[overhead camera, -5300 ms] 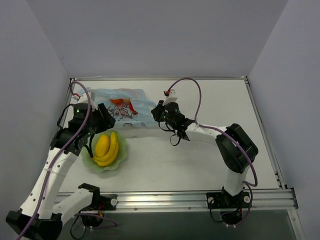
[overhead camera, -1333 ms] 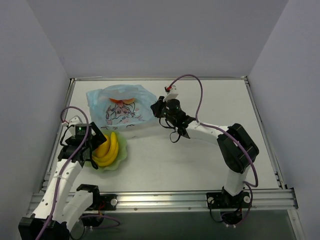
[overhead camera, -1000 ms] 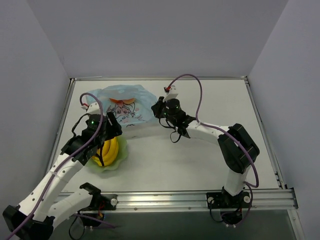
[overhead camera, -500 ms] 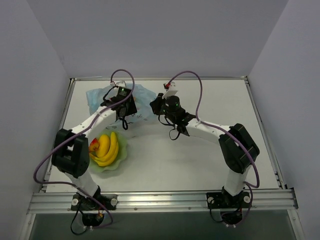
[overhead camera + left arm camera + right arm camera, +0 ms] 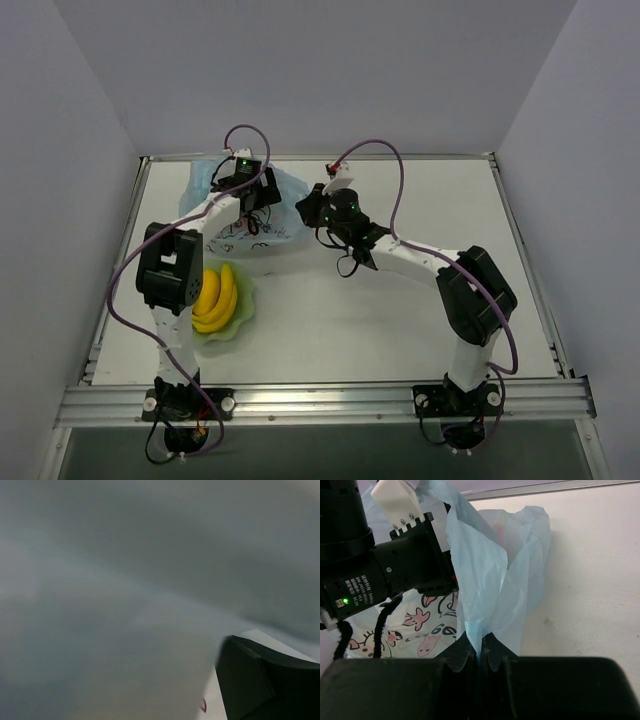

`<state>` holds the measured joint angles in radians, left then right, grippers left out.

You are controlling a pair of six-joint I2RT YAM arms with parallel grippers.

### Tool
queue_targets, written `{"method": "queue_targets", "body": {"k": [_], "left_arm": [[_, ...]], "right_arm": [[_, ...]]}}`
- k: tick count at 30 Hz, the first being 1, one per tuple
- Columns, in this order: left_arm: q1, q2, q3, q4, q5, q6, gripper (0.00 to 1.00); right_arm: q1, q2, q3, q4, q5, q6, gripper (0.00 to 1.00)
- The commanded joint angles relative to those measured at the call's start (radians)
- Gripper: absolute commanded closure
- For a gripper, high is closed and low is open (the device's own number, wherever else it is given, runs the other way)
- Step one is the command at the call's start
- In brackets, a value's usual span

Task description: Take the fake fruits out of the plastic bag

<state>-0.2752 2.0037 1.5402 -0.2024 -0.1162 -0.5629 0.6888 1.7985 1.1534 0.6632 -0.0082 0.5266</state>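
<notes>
The light-blue plastic bag (image 5: 232,232) lies at the back left of the table, its printed side up. My right gripper (image 5: 479,647) is shut on a pinched fold of the plastic bag (image 5: 492,575), holding that edge up. My left gripper (image 5: 250,205) is over the bag's mouth. Its wrist view is a blue-grey blur with a single dark finger (image 5: 260,680) far off to the right, so the jaws stand open and hold nothing visible. A yellow banana bunch (image 5: 218,297) lies in the pale green bowl (image 5: 240,316). The left wrist covers any fruits in the bag.
The left arm's black elbow link (image 5: 170,268) hangs over the bowl's left side. The left wrist body (image 5: 395,565) sits close to the held bag edge. The table's back rail (image 5: 420,156) runs just behind the bag.
The left arm has swung down to the bag's mouth, and its jaws have opened. The right gripper has kept its pinch on the bag edge, shifting slightly left.
</notes>
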Motion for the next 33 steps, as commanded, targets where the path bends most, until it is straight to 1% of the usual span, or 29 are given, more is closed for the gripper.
{"method": "queue_targets", "body": {"k": [1,4,5,6,10,15,16,19,20,22,23,25,26,29,30,32,33], "left_arm": [[0.008,0.016,0.038,0.142,0.019,0.035,0.03],[0.01,0.066,0.07,0.185,0.012,0.041,0.03],[0.01,0.081,0.083,0.185,0.003,0.043,0.0],[0.01,0.107,0.104,0.185,-0.008,0.044,0.02],[0.013,0.145,0.129,0.265,-0.056,0.058,0.03],[0.014,0.23,0.218,0.255,-0.057,0.077,0.02],[0.014,0.234,0.225,0.256,-0.057,0.078,0.03],[0.013,0.219,0.196,0.296,-0.053,0.083,0.21],[0.013,0.211,0.186,0.305,-0.053,0.087,0.31],[0.014,0.198,0.176,0.311,-0.051,0.103,0.43],[0.014,0.193,0.175,0.31,-0.051,0.106,0.52],[0.014,0.173,0.163,0.31,-0.046,0.113,0.6],[0.013,0.164,0.155,0.311,-0.039,0.113,0.67],[0.002,0.106,0.095,0.327,-0.019,0.101,0.72],[-0.004,0.06,0.075,0.327,-0.02,0.084,0.74],[-0.024,0.005,-0.018,0.375,-0.007,0.064,0.76],[-0.031,-0.05,-0.049,0.386,-0.002,0.054,0.77]], "right_arm": [[0.003,0.022,0.048,0.049,-0.033,0.007,1.0],[0.003,0.041,0.058,0.05,-0.047,0.009,1.0],[0.003,0.044,0.06,0.053,-0.052,0.007,1.0],[0.003,0.051,0.063,0.055,-0.061,0.007,1.0],[0.003,0.064,0.06,0.058,-0.085,0.006,1.0],[0.0,0.071,0.042,0.072,-0.09,0.004,1.0],[0.0,0.074,0.04,0.072,-0.09,0.004,1.0],[-0.011,0.082,0.042,0.072,-0.088,0.003,1.0],[-0.011,0.084,0.043,0.073,-0.088,0.004,1.0],[-0.015,0.085,0.043,0.076,-0.091,0.009,1.0],[-0.017,0.085,0.042,0.079,-0.092,0.009,1.0],[-0.017,0.082,0.039,0.079,-0.088,0.01,1.0],[-0.017,0.081,0.035,0.079,-0.085,0.009,1.0],[-0.021,0.075,0.037,0.078,-0.072,0.009,1.0],[-0.021,0.076,0.046,0.076,-0.069,0.009,1.0],[-0.025,0.082,0.057,0.081,-0.056,0.013,1.0],[-0.023,0.085,0.061,0.085,-0.052,0.016,1.0]]}}
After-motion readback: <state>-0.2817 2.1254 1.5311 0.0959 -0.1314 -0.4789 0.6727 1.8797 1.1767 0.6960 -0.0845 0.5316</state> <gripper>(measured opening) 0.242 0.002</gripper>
